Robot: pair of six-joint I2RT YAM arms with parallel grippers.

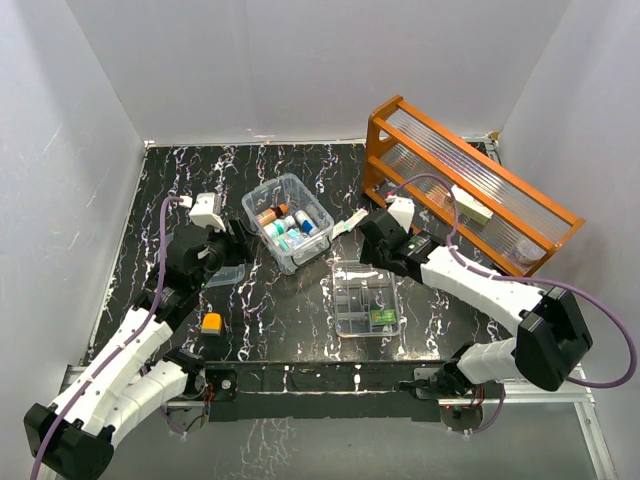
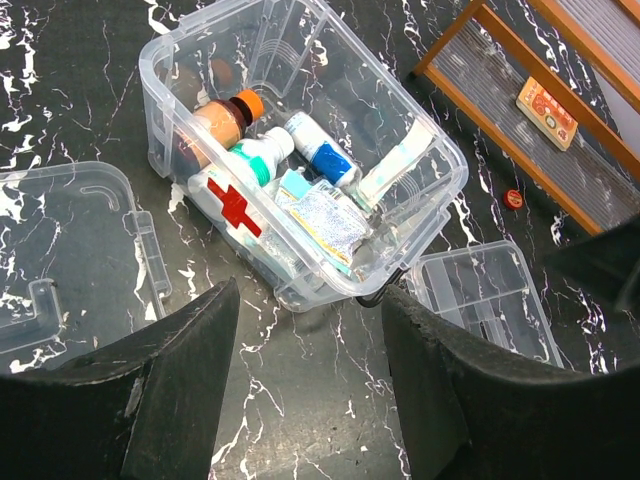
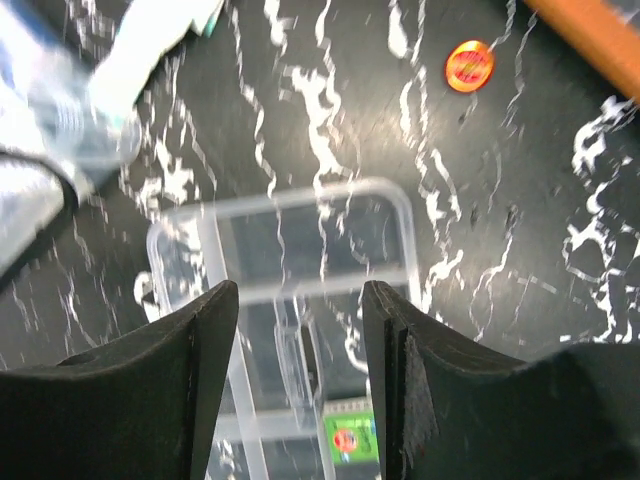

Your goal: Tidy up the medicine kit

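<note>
The medicine kit's clear box (image 1: 288, 222) stands open at mid-table and holds bottles, a red-cross item (image 2: 235, 205) and a foil packet; a white packet lies on the table to its right. Its clear lid (image 2: 70, 250) lies flat to the box's left. Its clear compartment tray (image 1: 365, 297) lies in front and to the right, with a green packet (image 3: 350, 440) in one cell. My left gripper (image 2: 310, 400) is open and empty above bare table just to the left of the box. My right gripper (image 3: 300, 380) is open and empty over the tray's far end (image 3: 300, 215).
The orange wooden rack (image 1: 470, 185) stands at the back right with a small packet (image 2: 547, 107) on its shelf. A small red cap (image 3: 470, 66) lies on the table near the rack. An orange block (image 1: 211, 323) sits at the front left.
</note>
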